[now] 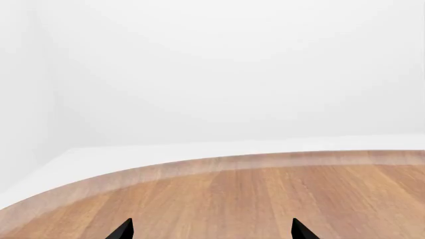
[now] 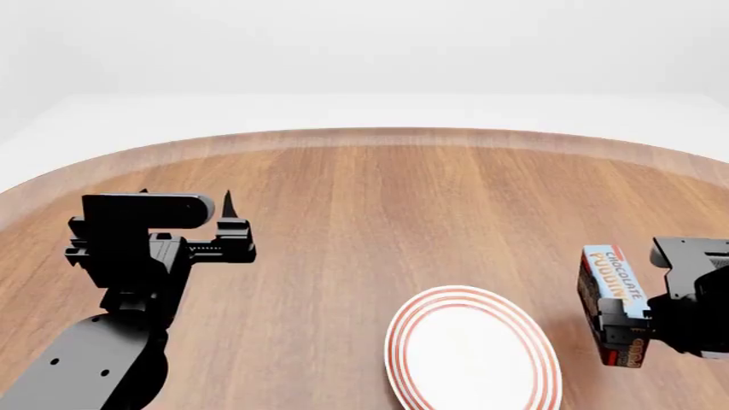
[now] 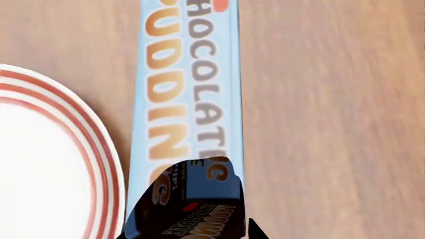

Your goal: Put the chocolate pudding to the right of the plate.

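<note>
Fingers (image 1: 126,230) of the left gripper (image 1: 211,230) show in the left wrist view only as two dark tips set well apart, spread over bare wooden tabletop (image 1: 265,194) near its curved rim, with nothing between them.

From the head view, the left gripper (image 2: 228,224) hangs above the tabletop (image 2: 376,213) at the robot's left, its forearm rising from the lower corner and the wrist turned so the tips point away toward the far edge. On the robot's right, the right gripper (image 2: 638,320) pinches the chocolate pudding (image 2: 613,303) (blue lettered face toward the camera). Its long axis runs near-to-far, slightly tilted, just beside the right rim of the plate (image 2: 473,359) and apart from it.

Seen from the right wrist, the chocolate pudding (image 3: 186,99) stretches straight away from the camera, lettering reading along its length, with the plate (image 3: 53,159) alongside it, a narrow strip of tabletop (image 3: 332,124) between them.
</note>
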